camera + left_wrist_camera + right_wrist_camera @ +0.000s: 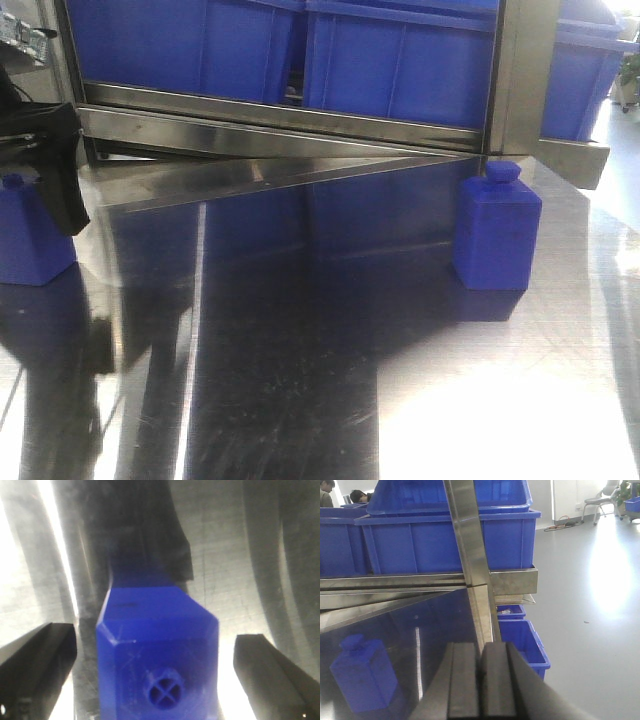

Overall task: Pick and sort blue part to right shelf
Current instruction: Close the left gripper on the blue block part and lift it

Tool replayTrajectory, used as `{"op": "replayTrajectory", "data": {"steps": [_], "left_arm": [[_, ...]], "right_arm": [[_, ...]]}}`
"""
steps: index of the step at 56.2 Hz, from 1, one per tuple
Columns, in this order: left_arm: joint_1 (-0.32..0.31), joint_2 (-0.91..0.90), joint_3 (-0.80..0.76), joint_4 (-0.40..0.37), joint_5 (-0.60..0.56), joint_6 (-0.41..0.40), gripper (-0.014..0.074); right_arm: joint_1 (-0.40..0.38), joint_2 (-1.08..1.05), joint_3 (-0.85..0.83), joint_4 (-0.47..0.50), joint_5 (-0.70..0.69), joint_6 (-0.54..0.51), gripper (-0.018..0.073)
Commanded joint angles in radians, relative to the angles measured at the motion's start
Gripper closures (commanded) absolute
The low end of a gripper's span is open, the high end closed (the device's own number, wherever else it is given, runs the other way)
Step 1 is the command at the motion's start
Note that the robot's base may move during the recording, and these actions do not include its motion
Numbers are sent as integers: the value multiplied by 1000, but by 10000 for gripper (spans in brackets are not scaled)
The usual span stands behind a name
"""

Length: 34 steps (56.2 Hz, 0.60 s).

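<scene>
step: grasp | left gripper (155, 636) apart, flanking blue part (157, 655) on counter (300, 400), unclamped; right gripper (481, 650) together, empty | next, likely: squeeze part; lift; carry to right shelf (520, 80)

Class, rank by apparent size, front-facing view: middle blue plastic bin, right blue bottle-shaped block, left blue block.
Middle blue plastic bin
Right blue bottle-shaped block and left blue block: alike, left partly hidden, unranked.
</scene>
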<state>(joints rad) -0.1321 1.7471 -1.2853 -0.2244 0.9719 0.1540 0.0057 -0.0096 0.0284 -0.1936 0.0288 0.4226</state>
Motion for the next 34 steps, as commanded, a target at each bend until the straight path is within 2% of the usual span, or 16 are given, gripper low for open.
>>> {"op": "replayTrajectory", "data": {"steps": [1, 15, 21, 26, 34], "left_arm": [[-4, -45, -33, -12, -5, 1, -38], [-4, -45, -33, -12, -5, 1, 239], [-4, -45, -34, -12, -5, 1, 321], [-4, -45, -39, -12, -11, 1, 352], [-4, -45, -59, -10, -7, 1, 353]], "right_arm": [[-6, -12, -7, -3, -86, -7, 501], [-6, -12, -7, -3, -86, -7, 501], [-6, -12, -7, -3, -86, -7, 501], [-6, -12, -7, -3, -86, -7, 501], [-6, -12, -7, -3, -86, -7, 501]]}}
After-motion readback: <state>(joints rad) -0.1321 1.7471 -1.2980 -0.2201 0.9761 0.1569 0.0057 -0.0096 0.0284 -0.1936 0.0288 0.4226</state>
